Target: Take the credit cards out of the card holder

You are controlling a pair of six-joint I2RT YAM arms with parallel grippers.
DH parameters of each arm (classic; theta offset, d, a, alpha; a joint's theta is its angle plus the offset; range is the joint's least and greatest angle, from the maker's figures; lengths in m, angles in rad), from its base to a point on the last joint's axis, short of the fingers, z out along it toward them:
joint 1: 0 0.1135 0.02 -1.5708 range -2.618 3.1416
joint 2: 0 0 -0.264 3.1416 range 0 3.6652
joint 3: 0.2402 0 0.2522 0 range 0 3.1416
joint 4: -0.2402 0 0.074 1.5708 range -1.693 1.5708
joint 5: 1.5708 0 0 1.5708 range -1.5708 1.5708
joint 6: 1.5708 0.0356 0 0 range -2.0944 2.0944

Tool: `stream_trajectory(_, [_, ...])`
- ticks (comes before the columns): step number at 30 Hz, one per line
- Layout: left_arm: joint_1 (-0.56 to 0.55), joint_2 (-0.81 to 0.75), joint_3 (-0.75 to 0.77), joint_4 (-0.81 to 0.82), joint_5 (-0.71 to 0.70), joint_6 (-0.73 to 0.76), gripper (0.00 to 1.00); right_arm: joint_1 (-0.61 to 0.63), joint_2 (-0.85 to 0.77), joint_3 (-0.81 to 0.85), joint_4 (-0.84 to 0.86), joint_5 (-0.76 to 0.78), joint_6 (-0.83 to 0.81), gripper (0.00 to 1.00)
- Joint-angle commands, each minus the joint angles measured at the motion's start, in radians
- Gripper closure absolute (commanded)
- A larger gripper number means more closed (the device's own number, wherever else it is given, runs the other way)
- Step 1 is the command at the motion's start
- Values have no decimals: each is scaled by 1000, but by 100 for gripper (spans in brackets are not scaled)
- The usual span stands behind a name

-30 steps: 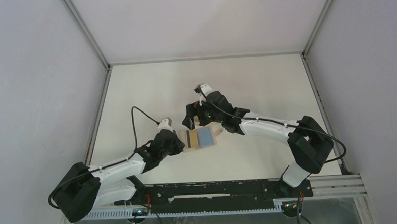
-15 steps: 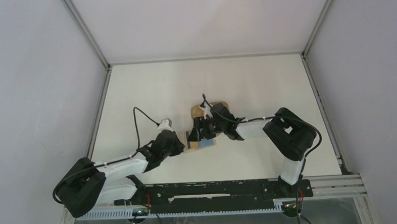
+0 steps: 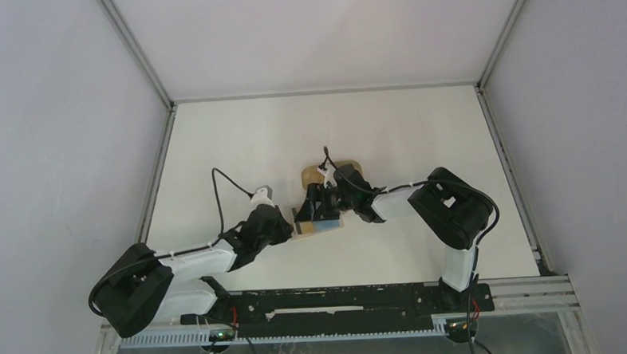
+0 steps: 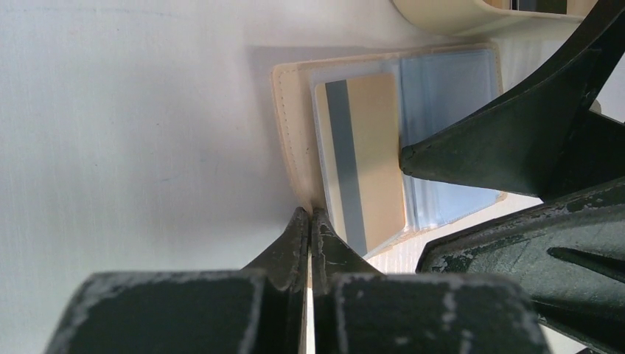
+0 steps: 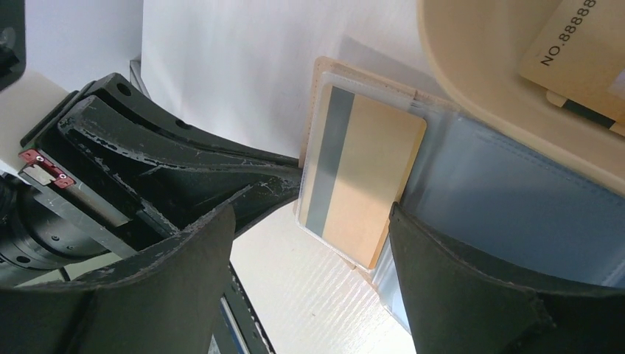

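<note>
Spanning left-right, opened card holder [image 3: 320, 224]

The card holder [image 4: 289, 140] is pale beige with fine stitching along its edge; its inner sleeves are clear, tinted blue. The credit card [image 4: 372, 158] inside it is tan-gold with one grey stripe. Beside the card holder, the tray [image 5: 472, 74] is light tan and carries a tan card [image 5: 582, 44] with dark lettering. The left fingers [image 4: 284, 254] and right fingers [image 4: 516, 133] are black, scuffed pale. The counter [image 4: 133, 133] is white.

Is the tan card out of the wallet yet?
No, the tan card lies tucked inside the open wallet, behind its clear plastic.
</note>
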State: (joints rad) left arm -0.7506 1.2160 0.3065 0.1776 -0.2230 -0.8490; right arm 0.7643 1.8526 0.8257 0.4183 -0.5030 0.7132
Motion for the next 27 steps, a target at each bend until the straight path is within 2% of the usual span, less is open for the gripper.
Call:
stream_trajectory(1, [-5, 30, -34, -44, -21, 11, 100, -6, -13, -26, -7, 58, 29, 13])
stream_trajectory(16, [-5, 45, -25, -72, -35, 13, 100, -6, -31, -50, -59, 152, 2, 7])
stream_trajectory(27, [-4, 63, -21, -69, -32, 12, 100, 5, 53, -50, 81, 9, 70, 6])
